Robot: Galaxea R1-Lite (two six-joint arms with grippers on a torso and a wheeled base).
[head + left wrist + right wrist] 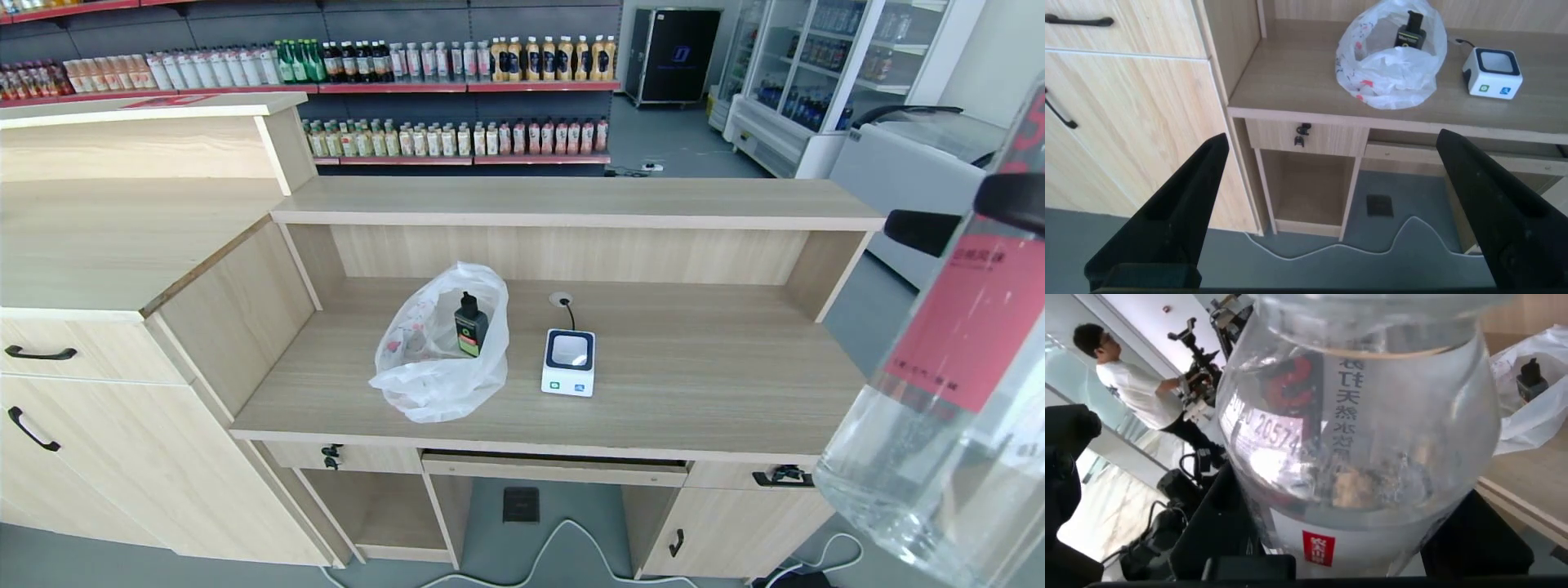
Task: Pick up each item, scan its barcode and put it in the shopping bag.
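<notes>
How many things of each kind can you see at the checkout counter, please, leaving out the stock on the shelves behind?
Shopping bag: 1
Scanner: 1
Bottles: 2, the dark bottle inside the bag and the clear bottle in the right tool
Total: 4

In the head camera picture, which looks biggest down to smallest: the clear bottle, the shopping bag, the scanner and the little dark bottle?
1. clear bottle, but it is very near the camera, so its real rank is unsure
2. shopping bag
3. scanner
4. dark bottle, nearly like the scanner
</notes>
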